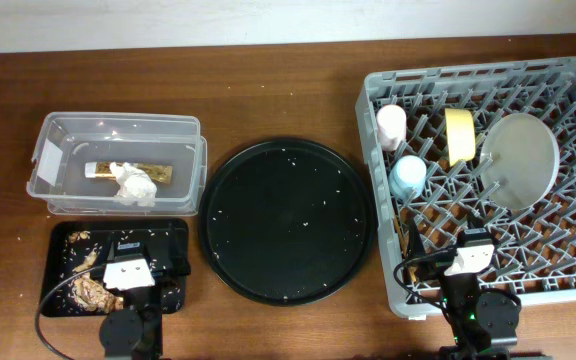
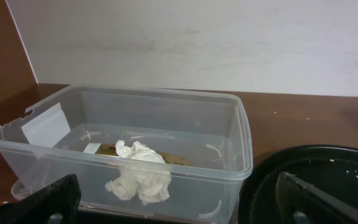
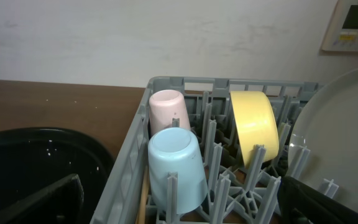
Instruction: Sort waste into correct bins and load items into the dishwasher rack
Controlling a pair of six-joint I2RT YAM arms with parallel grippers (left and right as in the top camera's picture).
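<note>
Two risks now. The left gripper (image 2: 178, 186) hangs spread wide and empty, low over the tray (image 1: 63, 232) of scraps (image 1: 90, 290), so a careless swing could flick them onto the desk (image 1: 268, 80). The right gripper (image 3: 180, 186), also spread and empty, sits over the near edge of the rack (image 1: 368, 150), and a bump there could tip the plate (image 1: 516, 160) leaning inside. Napkin (image 1: 136, 186) and wrapper (image 1: 103, 169) lie in the tub (image 1: 63, 128). Pink cup (image 1: 391, 126), blue cup (image 1: 406, 177) and bowl (image 1: 458, 138) sit racked. Both arms crouch at the desk's near edge, grippers aimed level toward the far side.
</note>
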